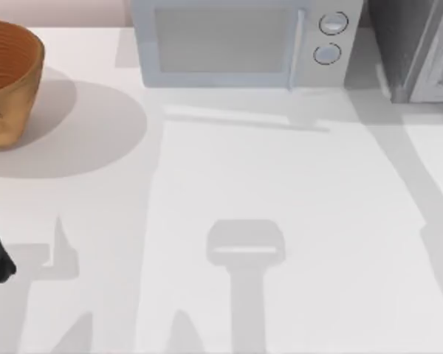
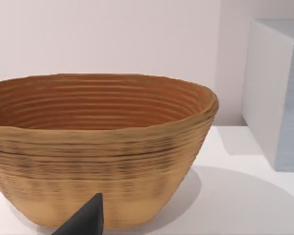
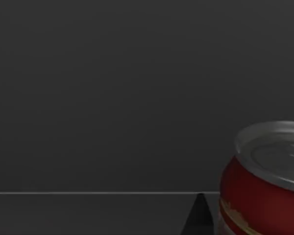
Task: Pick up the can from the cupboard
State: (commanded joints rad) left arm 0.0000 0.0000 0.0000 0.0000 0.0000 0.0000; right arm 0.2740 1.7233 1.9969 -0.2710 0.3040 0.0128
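One red can [image 3: 264,181] with a silver lid stood close beside the right gripper [image 3: 200,215], seen from the right wrist against a dark grey wall and floor. Just a dark fingertip of that gripper showed next to the can, without touching it as far as I could tell, and whether the gripper was released or clenched I cannot tell. From above, the cupboard [image 1: 417,48] sat at the far right corner of the white worktop [image 1: 280,184], dark grey and speckled, with its paler door panel angled outward. A white microwave [image 1: 236,40] with two round knobs stood just to the cupboard's left along the back edge.

The left arm was parked at the worktop's left edge, a black part of it visible from above, and the left gripper [image 2: 83,220] pointed at a woven wicker basket [image 2: 103,152] that stood right ahead of it. One dark fingertip of it showed low before the basket's wall; its state I cannot tell either.
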